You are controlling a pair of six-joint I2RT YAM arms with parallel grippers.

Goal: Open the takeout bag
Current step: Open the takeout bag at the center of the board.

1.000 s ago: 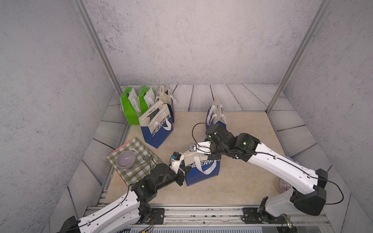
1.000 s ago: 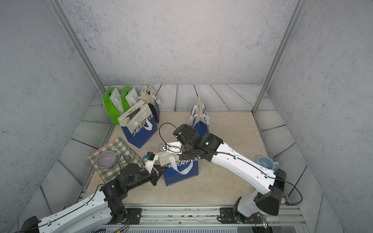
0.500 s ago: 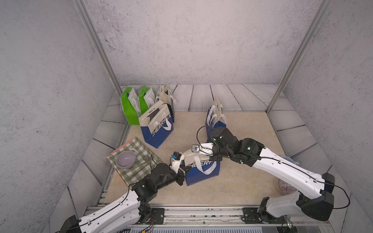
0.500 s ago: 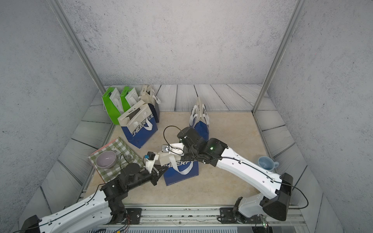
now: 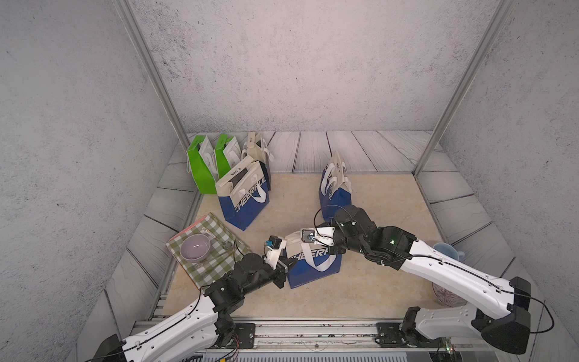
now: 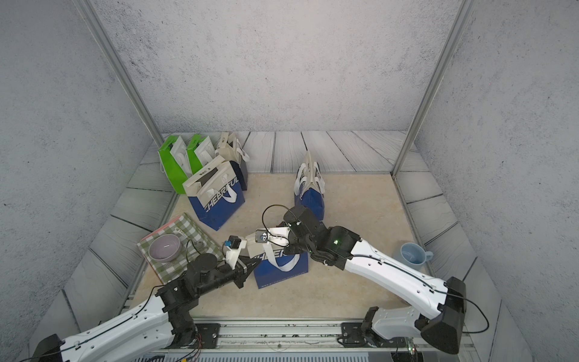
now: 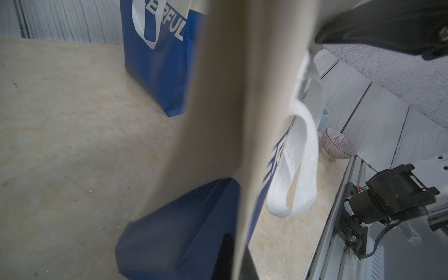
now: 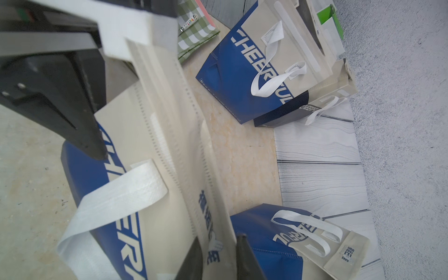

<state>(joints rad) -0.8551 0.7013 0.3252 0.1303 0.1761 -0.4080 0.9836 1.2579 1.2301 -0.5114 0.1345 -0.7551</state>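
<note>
The bag (image 5: 302, 275) stands upright at the near middle of the table (image 5: 382, 200). The left gripper (image 6: 253, 265) is clamped on the bag's left top edge. The right gripper (image 8: 218, 238) has its fingers a little apart at the right top edge.

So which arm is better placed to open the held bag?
Right, probably: the right claw straddles the top edge of the blue-and-beige fabric takeout bag, jaws apart, ready to pinch; the left claw is shut on its other end.
</note>
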